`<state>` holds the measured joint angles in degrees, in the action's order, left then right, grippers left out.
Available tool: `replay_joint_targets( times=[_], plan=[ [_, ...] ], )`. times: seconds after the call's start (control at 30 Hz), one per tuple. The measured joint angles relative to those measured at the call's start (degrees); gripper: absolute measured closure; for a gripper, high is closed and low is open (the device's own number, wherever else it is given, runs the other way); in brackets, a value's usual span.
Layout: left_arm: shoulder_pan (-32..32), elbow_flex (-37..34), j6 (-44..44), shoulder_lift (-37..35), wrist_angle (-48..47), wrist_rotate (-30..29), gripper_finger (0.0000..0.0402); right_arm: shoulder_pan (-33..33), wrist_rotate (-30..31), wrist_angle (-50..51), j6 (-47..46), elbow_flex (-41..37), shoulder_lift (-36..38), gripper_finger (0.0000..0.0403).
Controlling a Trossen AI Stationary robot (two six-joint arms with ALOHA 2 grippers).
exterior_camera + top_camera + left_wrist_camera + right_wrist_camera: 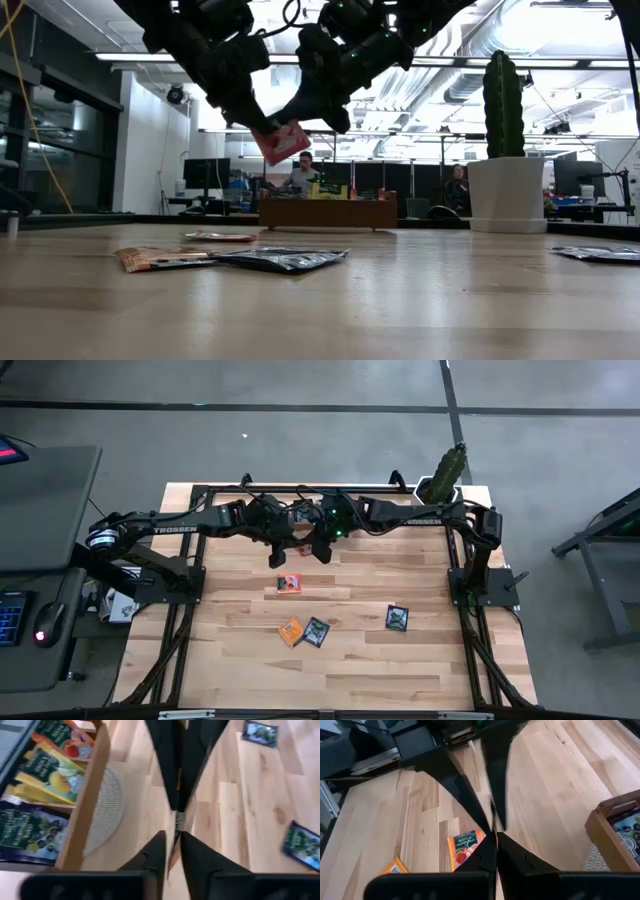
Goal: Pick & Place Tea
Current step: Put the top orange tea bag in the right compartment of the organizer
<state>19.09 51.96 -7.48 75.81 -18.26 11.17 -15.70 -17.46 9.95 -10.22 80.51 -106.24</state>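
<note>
- You have one orange tea sachet [281,143] up in the air above the table's middle, tilted, pinched between both grippers where the two arms meet.
- Your right gripper [331,118] is clamped fully shut, its tips on the sachet's upper edge.
- Your left gripper [262,122] is closed to a narrow slit; its wrist view shows a thin edge of the sachet between the fingers [192,857], so it too has hold of it.
- In the high view the raised sachet is partly hidden under the crossed arms, and you cannot read its label in any view.
- Four more sachets lie loose on the wooden table [420,660]: an orange one [289,584] directly under the grippers, a second orange one [290,631] nearer the front edge, touching a dark sachet [317,631], and another dark sachet [397,618] well apart toward the right arm's side.
- Behind the grippers stands the wooden tray [327,212], with dark and yellow-green sachets stacked in its compartments; the arms cover it from above, so you cannot count those.
- Under the tray a pale woven mat [104,809] shows at its edge.
- A potted cactus [505,160] stands at the back right corner, clear of both arms.
- Beyond the table a person [303,172] sits at a desk in the room.
</note>
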Motion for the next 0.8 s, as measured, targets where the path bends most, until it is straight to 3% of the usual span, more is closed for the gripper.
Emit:
replay_joint_targets(
  times=[0.23, 0.4, 0.63, 0.8],
  plan=[
    [0.02, 0.01, -1.20, -0.93, -0.38, -3.36, 0.0231, -0.02, 1.43, 3.28, 0.00, 0.00, 0.00, 0.0402],
    [0.74, -0.06, -1.11, -2.82, -5.06, -9.72, 0.0154, -0.53, 5.06, 7.59, 0.68, 0.00, -0.02, 0.0402],
    [2.68, -0.62, -1.50, -5.82, -14.60, -13.44, 0.0132, -4.44, 5.57, 12.19, 3.13, 0.00, -0.02, 0.0403],
    [5.36, -4.96, -1.27, -8.50, -14.75, -13.60, 0.0131, -8.41, 6.94, 17.67, 6.81, -0.02, 1.79, 0.0403]
  ],
)
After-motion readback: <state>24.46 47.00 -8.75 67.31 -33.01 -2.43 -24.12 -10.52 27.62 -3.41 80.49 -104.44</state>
